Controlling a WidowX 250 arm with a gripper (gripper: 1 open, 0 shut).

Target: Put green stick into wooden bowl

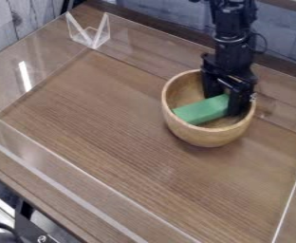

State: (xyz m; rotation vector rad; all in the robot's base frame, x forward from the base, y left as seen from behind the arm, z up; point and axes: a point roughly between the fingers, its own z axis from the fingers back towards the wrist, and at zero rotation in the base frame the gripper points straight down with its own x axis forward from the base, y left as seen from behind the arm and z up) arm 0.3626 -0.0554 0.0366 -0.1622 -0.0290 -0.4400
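The gripper (231, 92) is hanging with its jaws spread apart, pointing straight down inside the far right part of the wooden bowl (189, 127), gripping the green stick. The green stick (204, 110) is inside the bowl, still between the jaws, leaning up toward the gripper's side, so the release is still to come. The dark arm is standing upright above the bowl on the right of the worktop (100, 123).
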